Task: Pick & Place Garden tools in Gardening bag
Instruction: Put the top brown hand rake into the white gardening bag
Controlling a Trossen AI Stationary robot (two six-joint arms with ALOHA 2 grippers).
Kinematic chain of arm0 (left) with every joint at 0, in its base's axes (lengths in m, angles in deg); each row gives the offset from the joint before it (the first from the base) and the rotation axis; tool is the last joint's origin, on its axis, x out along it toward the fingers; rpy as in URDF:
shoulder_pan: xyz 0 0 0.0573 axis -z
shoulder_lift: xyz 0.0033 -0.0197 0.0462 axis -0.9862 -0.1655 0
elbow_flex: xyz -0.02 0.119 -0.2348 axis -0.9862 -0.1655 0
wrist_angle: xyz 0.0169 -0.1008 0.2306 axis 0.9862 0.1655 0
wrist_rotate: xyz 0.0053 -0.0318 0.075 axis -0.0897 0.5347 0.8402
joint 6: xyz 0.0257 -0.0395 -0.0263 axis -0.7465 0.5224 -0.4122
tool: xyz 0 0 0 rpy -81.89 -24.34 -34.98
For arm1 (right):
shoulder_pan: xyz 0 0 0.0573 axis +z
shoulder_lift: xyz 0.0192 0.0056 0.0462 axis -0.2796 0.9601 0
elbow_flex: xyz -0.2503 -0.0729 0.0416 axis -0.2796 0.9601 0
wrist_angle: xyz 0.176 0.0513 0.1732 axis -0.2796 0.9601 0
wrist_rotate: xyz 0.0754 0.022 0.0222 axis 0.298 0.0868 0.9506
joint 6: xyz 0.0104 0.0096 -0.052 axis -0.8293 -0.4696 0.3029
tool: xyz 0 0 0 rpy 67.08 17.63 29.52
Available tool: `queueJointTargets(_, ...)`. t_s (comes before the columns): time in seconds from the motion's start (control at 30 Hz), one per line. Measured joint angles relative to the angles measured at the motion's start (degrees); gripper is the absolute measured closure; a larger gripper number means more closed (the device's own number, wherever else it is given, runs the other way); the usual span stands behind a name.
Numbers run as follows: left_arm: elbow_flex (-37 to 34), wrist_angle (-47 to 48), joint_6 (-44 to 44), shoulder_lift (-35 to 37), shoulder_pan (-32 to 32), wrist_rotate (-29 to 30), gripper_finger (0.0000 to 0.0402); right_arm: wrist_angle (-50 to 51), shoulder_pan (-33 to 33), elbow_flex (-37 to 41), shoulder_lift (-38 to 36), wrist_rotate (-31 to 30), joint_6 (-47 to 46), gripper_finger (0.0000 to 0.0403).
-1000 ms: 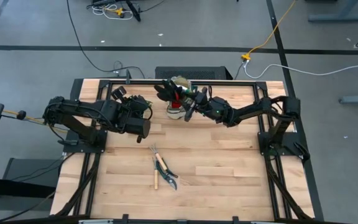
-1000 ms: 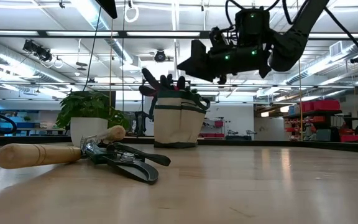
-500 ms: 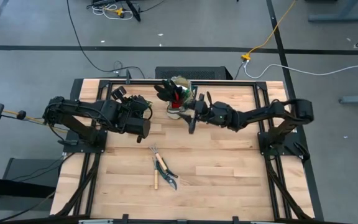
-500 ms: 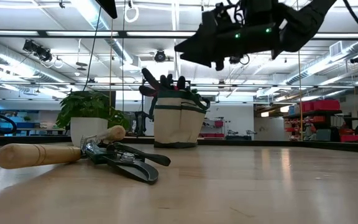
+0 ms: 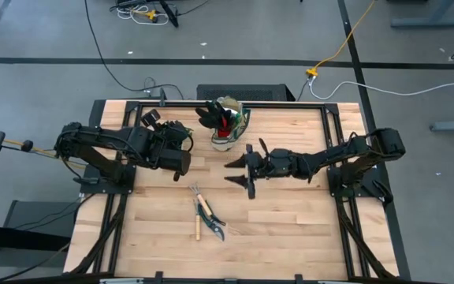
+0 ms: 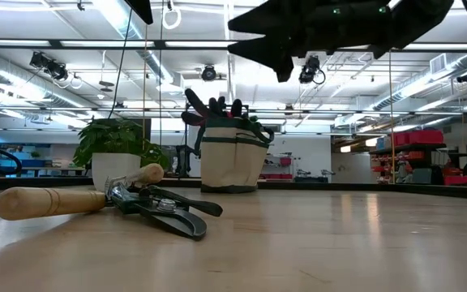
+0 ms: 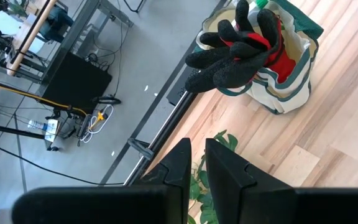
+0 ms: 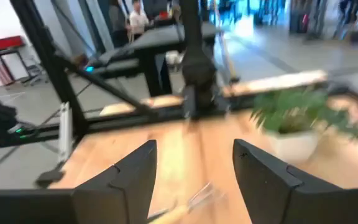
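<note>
The beige gardening bag (image 5: pixel 228 126) with green trim stands upright near the table's far edge. The red-and-black glove (image 7: pixel 241 46) sticks out of the bag's mouth (image 6: pixel 232 130). The wooden-handled rake (image 5: pixel 197 223) and the dark-handled shears (image 5: pixel 213 218) lie side by side on the table toward its near edge. In the low view the shears (image 6: pixel 164 212) lie against the rake's handle (image 6: pixel 63 199). My right gripper (image 5: pixel 231 172) hangs open and about level over the middle of the table, between bag and tools, with nothing between its fingers. My left gripper (image 7: pixel 197 168) waits shut left of the bag, holding nothing.
A leafy plant in a white pot (image 6: pixel 116 158) stands left of the bag, under my left gripper, with its leaves (image 7: pixel 219 146) showing past the fingers. Bare wood (image 5: pixel 290 221) lies to the right of the tools. Black frame rails (image 5: pixel 333 150) border the table.
My right gripper has drawn back from beside the bag toward the table's near edge, risen a little and tipped from slanting downward to about level. It has stayed open. The bag, the glove and the tools on the table have not moved.
</note>
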Motion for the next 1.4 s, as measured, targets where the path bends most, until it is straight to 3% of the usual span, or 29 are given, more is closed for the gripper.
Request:
queueJointTargets(0.3,0.00,-0.03,0.02,0.00,0.00,-0.07,0.0346,7.85,5.08,0.00,0.00,-0.16,-10.53,0.0192)
queueJointTargets(0.57,0.00,-0.12,0.42,0.00,0.01,-3.66,0.0346,13.22,8.15,-0.83,0.21,-2.26,-17.76,0.0192)
queueJointTargets(1.4,0.00,-0.86,-0.03,0.00,0.01,-4.09,0.0346,38.41,9.24,-26.77,21.23,-3.77,-24.61,0.0192)
